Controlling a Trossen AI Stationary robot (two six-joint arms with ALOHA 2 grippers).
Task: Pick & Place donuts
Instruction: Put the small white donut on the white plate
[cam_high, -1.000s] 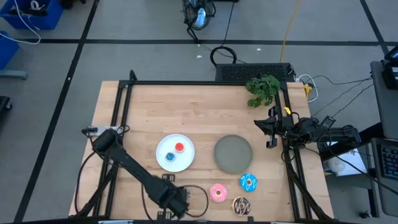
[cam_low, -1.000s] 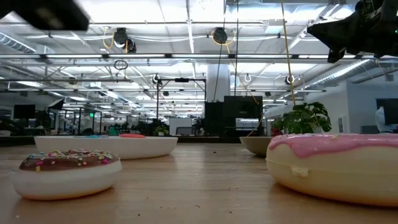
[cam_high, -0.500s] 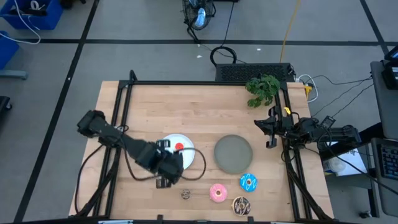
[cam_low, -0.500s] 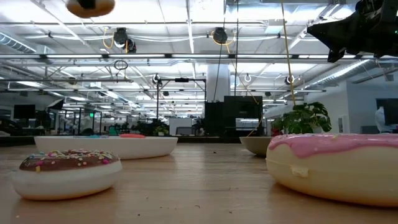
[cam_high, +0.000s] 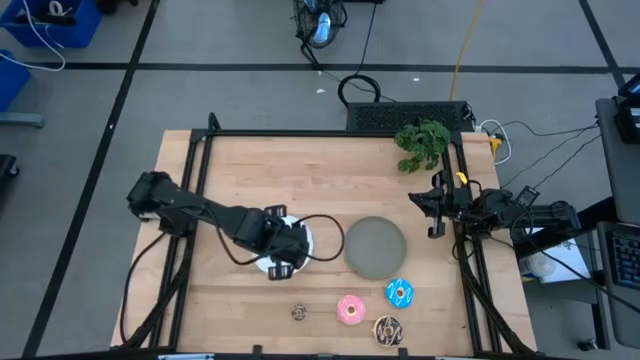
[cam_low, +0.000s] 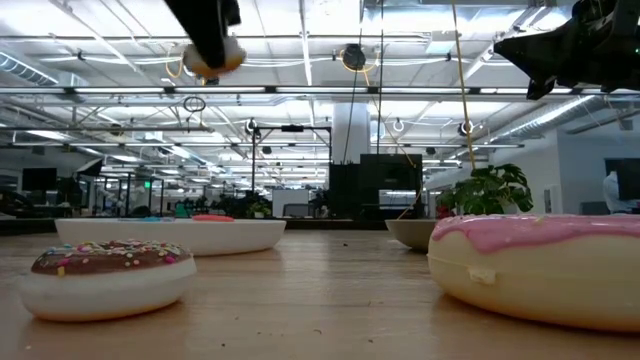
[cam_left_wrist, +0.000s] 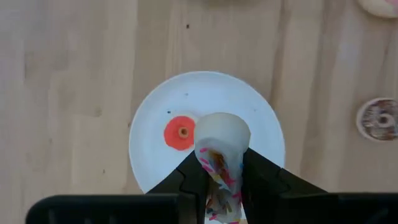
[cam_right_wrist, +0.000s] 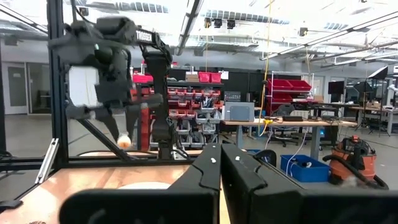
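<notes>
1. High view: the left gripper (cam_high: 283, 248) hangs over the white plate (cam_high: 262, 262); the grey plate (cam_high: 375, 247) lies just beside it, bare. The right gripper (cam_high: 436, 208) waits beyond the grey plate, by the table's edge.
2. Low view: a red donut (cam_low: 212, 217) rests in the white plate.
3. Left wrist view: fingers pinch a white sprinkled donut (cam_left_wrist: 221, 152) above the white plate.
4. Right wrist view: fingers pressed together.

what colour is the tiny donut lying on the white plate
Red, with a small hole at its centre; the left wrist view shows it best.
</notes>
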